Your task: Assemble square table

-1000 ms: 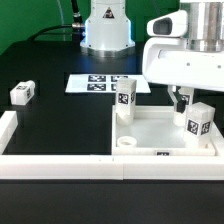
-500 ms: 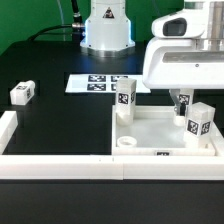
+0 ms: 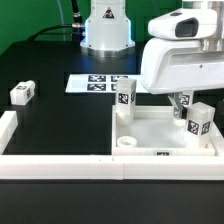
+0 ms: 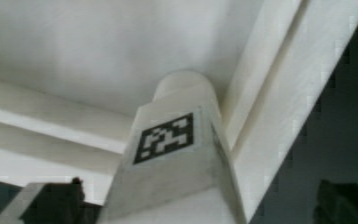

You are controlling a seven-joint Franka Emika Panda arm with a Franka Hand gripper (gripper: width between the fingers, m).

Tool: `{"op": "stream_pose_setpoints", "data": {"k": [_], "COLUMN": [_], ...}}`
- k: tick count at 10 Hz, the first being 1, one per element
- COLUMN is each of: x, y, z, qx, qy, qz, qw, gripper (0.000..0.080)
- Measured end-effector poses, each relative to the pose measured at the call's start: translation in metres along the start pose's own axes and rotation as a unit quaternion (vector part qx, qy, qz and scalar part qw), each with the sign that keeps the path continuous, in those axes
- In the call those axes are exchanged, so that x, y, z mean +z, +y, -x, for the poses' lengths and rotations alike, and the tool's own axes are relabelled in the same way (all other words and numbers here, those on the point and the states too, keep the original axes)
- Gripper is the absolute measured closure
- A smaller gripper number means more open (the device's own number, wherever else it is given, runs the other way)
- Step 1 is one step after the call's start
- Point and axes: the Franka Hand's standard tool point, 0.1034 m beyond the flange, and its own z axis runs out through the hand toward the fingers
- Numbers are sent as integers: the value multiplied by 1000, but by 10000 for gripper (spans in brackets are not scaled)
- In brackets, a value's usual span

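The white square tabletop (image 3: 160,128) lies tray-like at the exterior view's right. One tagged white leg (image 3: 125,100) stands in its far left corner. Another leg (image 3: 198,121) stands upright at its right side, and in the wrist view this leg (image 4: 172,150) rises between my two dark fingers (image 4: 51,205) with a gap on each side. My gripper (image 3: 182,103) (image 4: 197,212) hangs open just above and behind that leg, holding nothing. A third leg (image 3: 23,93) lies loose on the black table at the left. A round socket (image 3: 127,143) shows at the near left corner.
The marker board (image 3: 100,83) lies behind the tabletop. Long white border walls run along the front (image 3: 60,165) and the left (image 3: 8,130). The arm's white base (image 3: 107,25) stands at the back.
My hand has turned in place above the right leg. The leg stays upright and the jaws stay wide.
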Motion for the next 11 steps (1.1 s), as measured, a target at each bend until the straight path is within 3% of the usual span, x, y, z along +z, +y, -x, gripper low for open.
{"op": "stream_pose_setpoints", "data": {"k": [4,6,7,10,11], "x": [0,0,0,0,0], "y": [5,5,5,5,4], "z": [1,1,1,1,1], "qx": [-120,-117,-117,-104,-42], "qy": [-3,-3,-3,-2,-3], "qz": [10,10,10,10,7], "qw": [993,993,993,995,999], "gripper": [151,418,509,509,509]}}
